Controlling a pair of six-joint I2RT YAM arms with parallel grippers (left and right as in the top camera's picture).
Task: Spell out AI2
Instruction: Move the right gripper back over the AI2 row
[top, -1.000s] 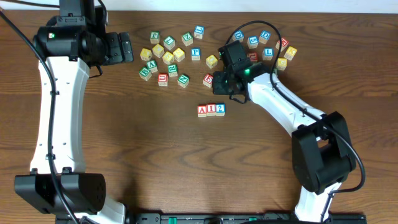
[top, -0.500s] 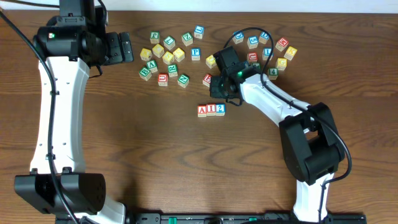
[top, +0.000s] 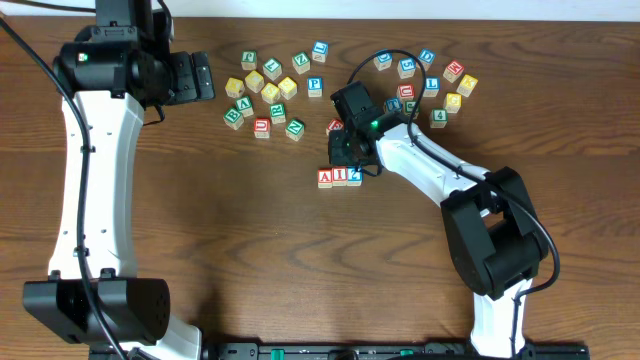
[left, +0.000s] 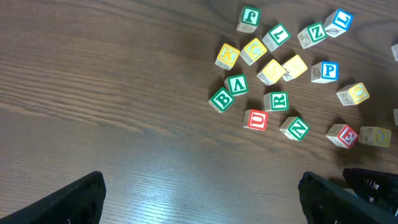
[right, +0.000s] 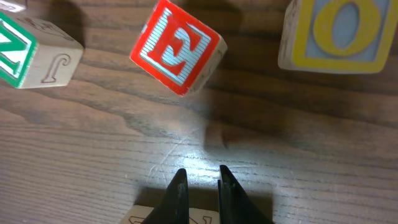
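Three wooden cubes stand in a row in the overhead view: the red A (top: 325, 178), the red I (top: 339, 177) and the blue 2 (top: 354, 176), touching side by side. My right gripper (top: 345, 160) hangs just behind the row, over its middle. In the right wrist view its jaws (right: 200, 171) are almost together, with only bare wood in the narrow slit. The top of one cube of the row (right: 149, 214) shows under the fingers. My left gripper (top: 190, 77) is far off at the back left, wide open (left: 202, 196) and empty.
Loose letter cubes lie behind the row: a red E (right: 177, 46), a yellow O (right: 339, 34) and a green N (right: 25, 56) are closest. A left cluster holds the blue P (top: 315, 86) and the green A (top: 242, 105). More cubes (top: 430, 85) lie at the back right.
My right gripper has swung left and forward from among the back cubes to just behind the A I 2 row. The row and the left arm have not moved.
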